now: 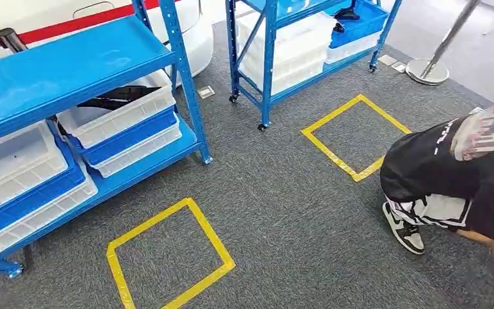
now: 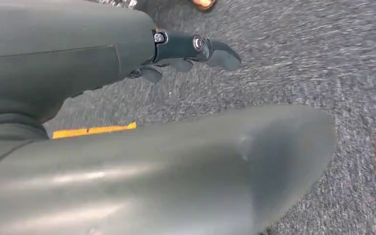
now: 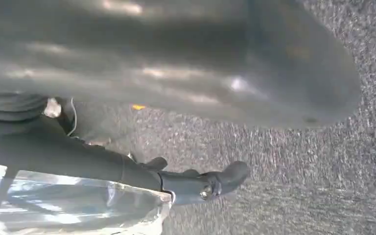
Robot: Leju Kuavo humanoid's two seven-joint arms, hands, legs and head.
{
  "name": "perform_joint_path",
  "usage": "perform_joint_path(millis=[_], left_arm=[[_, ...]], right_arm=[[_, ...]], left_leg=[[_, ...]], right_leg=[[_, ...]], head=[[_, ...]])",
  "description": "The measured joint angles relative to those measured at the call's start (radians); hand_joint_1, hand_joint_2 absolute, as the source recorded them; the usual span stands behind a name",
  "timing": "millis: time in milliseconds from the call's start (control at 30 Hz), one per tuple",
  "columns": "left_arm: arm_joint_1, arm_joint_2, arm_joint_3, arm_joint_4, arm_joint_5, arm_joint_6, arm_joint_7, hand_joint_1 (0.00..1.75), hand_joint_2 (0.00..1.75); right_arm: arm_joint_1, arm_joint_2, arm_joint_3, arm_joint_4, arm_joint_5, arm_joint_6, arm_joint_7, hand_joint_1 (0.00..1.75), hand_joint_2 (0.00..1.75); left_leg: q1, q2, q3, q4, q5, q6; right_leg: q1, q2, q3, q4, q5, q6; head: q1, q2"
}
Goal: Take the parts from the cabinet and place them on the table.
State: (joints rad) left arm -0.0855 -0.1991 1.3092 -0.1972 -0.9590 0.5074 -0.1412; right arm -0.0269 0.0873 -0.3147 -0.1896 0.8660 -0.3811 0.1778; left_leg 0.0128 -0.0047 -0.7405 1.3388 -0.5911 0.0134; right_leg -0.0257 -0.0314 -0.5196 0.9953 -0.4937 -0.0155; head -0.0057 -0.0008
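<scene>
Grey carpet [image 1: 283, 212] is seen underfoot, and nearest on it a square of yellow tape [image 1: 167, 257] is laid, just in front of the closer blue rack [image 1: 186, 84]. At the right edge a crouching person [image 1: 463, 174] in black clothes and a black-and-white shoe is seen. In the wrist views both arms are hung over the carpet: the left hand [image 2: 186, 51] is shown with its fingers loosely curled and apart, nothing held; the right hand [image 3: 196, 183] is likewise held empty, fingers slightly bent and apart, with clear plastic wrap [image 3: 73, 205] beside the arm.

On the closer rack's lower shelf, stacked white and blue bins are kept. The left white bin [image 1: 13, 161] is seen with only small dark specks inside; whether these are parts cannot be told. In the right white bin [image 1: 125, 112], stacked upon a blue bin [image 1: 132, 136], a long black part [image 1: 119, 96] is laid across the top.

Farther off, a second tape square [image 1: 354, 135] is marked before the farther blue rack [image 1: 270, 58], where white lidded boxes [image 1: 296, 45] and a blue bin holding dark parts [image 1: 347, 14] are stored. A round metal stand base [image 1: 426, 71] is set beyond.
</scene>
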Motion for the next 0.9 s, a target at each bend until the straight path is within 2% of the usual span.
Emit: perform_joint_path(millis=[33, 67, 100, 133, 167, 200, 233, 267, 333, 367, 400, 433, 467, 500, 533, 567, 600, 633, 667, 700, 733, 767, 800, 867, 900], left_arm=[[0.000, 0.000, 0.000, 0.000, 0.000, 0.000, 0.000, 0.00, 0.00], [0.001, 0.000, 0.000, 0.000, 0.002, 0.000, -0.001, 0.00, 0.00], [0.002, 0.000, 0.000, 0.000, 0.005, 0.000, -0.002, 0.00, 0.00], [0.002, 0.000, 0.000, 0.000, 0.008, 0.001, -0.002, 0.00, 0.00], [0.001, 0.000, 0.000, 0.000, 0.010, 0.003, -0.002, 0.00, 0.00], [0.000, 0.001, 0.000, 0.000, 0.010, 0.005, -0.002, 0.00, 0.00], [-0.003, 0.002, 0.000, 0.000, 0.011, 0.005, -0.002, 0.00, 0.00], [-0.004, 0.002, 0.000, 0.000, 0.011, 0.007, -0.002, 0.00, 0.00], [-0.003, 0.002, 0.000, 0.000, 0.012, 0.007, -0.001, 0.00, 0.00], [-0.003, 0.002, 0.000, 0.000, 0.012, 0.008, -0.001, 0.00, 0.00], [-0.003, -0.001, 0.000, 0.000, 0.012, 0.008, -0.001, 0.00, 0.00], [-0.004, -0.002, 0.000, 0.000, 0.012, 0.008, -0.001, 0.00, 0.00], [-0.006, -0.002, 0.000, 0.000, 0.012, 0.007, -0.001, 0.00, 0.00], [-0.006, -0.003, 0.000, 0.000, 0.012, 0.007, -0.001, 0.00, 0.00], [-0.006, -0.003, 0.000, 0.000, 0.012, 0.007, -0.001, 0.00, 0.00], [-0.006, -0.004, 0.000, 0.000, 0.012, 0.007, -0.001, 0.00, 0.00], [-0.005, -0.004, 0.000, 0.000, 0.012, 0.007, -0.001, 0.00, 0.00], [-0.005, -0.004, 0.000, 0.000, 0.013, 0.007, 0.000, 0.00, 0.00], [-0.004, -0.005, 0.000, 0.000, 0.013, 0.007, 0.000, 0.00, 0.00], [-0.004, -0.006, 0.000, 0.000, 0.013, 0.007, 0.000, 0.00, 0.00], [-0.004, -0.006, 0.000, 0.000, 0.013, 0.007, 0.000, 0.00, 0.00], [-0.004, -0.005, 0.000, 0.000, 0.013, 0.007, 0.000, 0.00, 0.00], [-0.004, -0.005, 0.000, 0.000, 0.013, 0.008, 0.000, 0.00, 0.00], [-0.002, -0.005, 0.000, 0.000, 0.013, 0.008, 0.001, 0.00, 0.00], [-0.001, -0.004, 0.000, 0.000, 0.013, 0.008, 0.002, 0.00, 0.00]], right_arm=[[0.000, 0.000, 0.000, 0.000, 0.003, 0.000, 0.000, 0.00, 0.00], [-0.001, -0.001, 0.001, 0.000, 0.005, -0.002, 0.000, 0.00, 0.00], [-0.001, 0.000, 0.002, 0.000, 0.008, -0.003, 0.000, 0.00, 0.00], [-0.002, 0.000, 0.005, 0.000, 0.013, -0.004, 0.000, 0.00, 0.00], [-0.002, 0.001, 0.008, 0.000, 0.016, -0.006, -0.002, 0.00, 0.00], [-0.002, 0.004, 0.011, 0.000, 0.022, -0.008, -0.003, 0.00, 0.00], [-0.002, 0.005, 0.013, 0.000, 0.022, -0.011, -0.004, 0.00, 0.00], [-0.005, 0.004, 0.016, 0.000, 0.025, -0.016, -0.005, 0.00, 0.00], [-0.008, 0.007, 0.020, 0.000, 0.026, -0.017, -0.005, 0.00, 0.00], [-0.008, 0.008, 0.023, -0.002, 0.026, -0.018, -0.005, 0.00, 0.00], [-0.011, 0.005, 0.024, -0.002, 0.027, -0.019, -0.005, 0.00, 0.00], [-0.010, 0.005, 0.024, -0.002, 0.027, -0.019, -0.005, 0.00, 0.00], [-0.009, 0.004, 0.024, -0.002, 0.027, -0.019, -0.006, 0.00, 0.00], [-0.008, 0.003, 0.024, -0.002, 0.027, -0.019, -0.006, 0.00, 0.00], [-0.007, 0.002, 0.024, -0.002, 0.027, -0.019, -0.006, 0.00, 0.00], [-0.007, 0.000, 0.024, -0.002, 0.026, -0.019, -0.006, 0.00, 0.00], [-0.005, 0.000, 0.024, -0.002, 0.026, -0.019, -0.006, 0.00, 0.00], [-0.004, -0.001, 0.024, -0.002, 0.024, -0.019, -0.006, 0.00, 0.00], [-0.004, -0.003, 0.024, -0.002, 0.024, -0.019, -0.006, 0.00, 0.00], [-0.005, -0.005, 0.024, -0.002, 0.026, -0.019, -0.006, 0.00, 0.00], [-0.006, -0.005, 0.024, -0.002, 0.026, -0.019, -0.006, 0.00, 0.00], [-0.006, -0.003, 0.025, 0.000, 0.026, -0.019, -0.006, 0.00, 0.00], [-0.010, -0.003, 0.025, 0.000, 0.027, -0.019, -0.006, 0.00, 0.00], [-0.014, -0.004, 0.025, 0.000, 0.029, -0.020, -0.006, 0.00, 0.00], [-0.013, -0.002, 0.025, 0.000, 0.029, -0.020, -0.005, 0.00, 0.00]], left_leg=[[0.001, 0.001, -0.008, 0.009, 0.004, 0.000], [0.002, 0.001, -0.004, -0.011, 0.028, 0.001], [0.002, 0.003, 0.023, -0.071, 0.068, 0.004], [0.002, 0.011, 0.064, -0.153, 0.113, 0.009], [-0.003, 0.033, 0.110, -0.240, 0.152, 0.019], [-0.015, 0.090, 0.141, -0.301, 0.157, 0.033], [-0.020, 0.088, 0.140, -0.300, 0.149, 0.034], [-0.024, 0.077, 0.137, -0.301, 0.148, 0.039], [-0.029, 0.054, 0.137, -0.305, 0.148, 0.049], [-0.018, 0.035, 0.162, -0.338, 0.164, 0.059], [-0.016, 0.026, 0.174, -0.356, 0.171, 0.058], [-0.013, 0.018, 0.177, -0.360, 0.177, 0.066], [-0.013, 0.007, 0.175, -0.360, 0.176, 0.067], [-0.013, -0.004, 0.175, -0.360, 0.176, 0.067], [-0.013, -0.011, 0.174, -0.360, 0.176, 0.067], [-0.013, -0.024, 0.174, -0.360, 0.175, 0.066], [-0.012, -0.042, 0.175, -0.359, 0.174, 0.064], [-0.011, -0.058, 0.177, -0.359, 0.173, 0.062], [-0.010, -0.071, 0.178, -0.357, 0.171, 0.059], [-0.007, -0.085, 0.179, -0.352, 0.168, 0.053], [-0.007, -0.096, 0.175, -0.341, 0.162, 0.044], [-0.016, -0.105, 0.170, -0.332, 0.153, 0.032], [-0.016, -0.106, 0.168, -0.331, 0.147, 0.026], [-0.011, -0.112, 0.167, -0.333, 0.148, 0.022], [-0.003, -0.122, 0.166, -0.327, 0.148, 0.017]], right_leg=[[0.001, -0.006, 0.001, 0.000, -0.001, -0.001], [0.001, -0.013, 0.003, 0.000, -0.004, 0.001], [0.003, -0.023, 0.008, 0.000, -0.008, 0.002], [0.004, -0.030, 0.014, 0.000, -0.012, 0.003], [0.006, -0.039, 0.021, -0.001, -0.016, 0.005], [0.006, -0.045, 0.022, -0.002, -0.020, 0.006], [0.018, -0.055, 0.029, -0.002, -0.025, 0.014], [0.012, -0.063, 0.028, -0.003, -0.026, 0.019], [0.011, -0.084, 0.038, -0.016, -0.028, 0.027], [0.021, -0.082, 0.044, -0.017, -0.033, 0.033], [0.015, -0.030, 0.040, 0.004, -0.041, 0.034], [0.014, 0.006, 0.012, 0.059, -0.067, 0.028], [0.012, 0.020, -0.027, 0.130, -0.096, 0.024], [0.009, 0.025, -0.062, 0.190, -0.119, 0.023], [0.007, 0.026, -0.082, 0.224, -0.129, 0.024], [0.006, 0.028, -0.117, 0.280, -0.142, 0.028], [0.004, 0.028, -0.140, 0.301, -0.133, 0.039], [0.001, 0.028, -0.130, 0.257, -0.098, 0.054], [-0.002, 0.030, -0.105, 0.188, -0.059, 0.065], [-0.009, 0.039, -0.059, 0.078, -0.009, 0.078], [-0.019, 0.068, -0.027, -0.003, 0.021, 0.084], [-0.010, 0.082, -0.030, -0.001, 0.019, 0.069], [-0.009, 0.072, -0.029, 0.000, 0.019, 0.050], [-0.004, 0.065, -0.021, 0.001, 0.020, 0.034], [-0.016, 0.053, -0.018, -0.001, 0.024, 0.024]], head=[[0.000, 0.000], [0.000, 0.000], [-0.001, 0.000], [-0.001, 0.000], [-0.001, 0.000], [0.001, 0.000], [0.003, 0.000], [-0.002, 0.000], [-0.001, 0.000], [-0.001, 0.000], [0.009, 0.000], [0.007, 0.000], [0.010, 0.000], [0.010, 0.000], [0.010, 0.000], [0.009, 0.000], [0.011, 0.000], [0.010, 0.000], [0.010, 0.000], [0.010, 0.000], [0.011, 0.000], [0.018, 0.000], [0.015, 0.000], [0.009, 0.000], [0.011, 0.000]])
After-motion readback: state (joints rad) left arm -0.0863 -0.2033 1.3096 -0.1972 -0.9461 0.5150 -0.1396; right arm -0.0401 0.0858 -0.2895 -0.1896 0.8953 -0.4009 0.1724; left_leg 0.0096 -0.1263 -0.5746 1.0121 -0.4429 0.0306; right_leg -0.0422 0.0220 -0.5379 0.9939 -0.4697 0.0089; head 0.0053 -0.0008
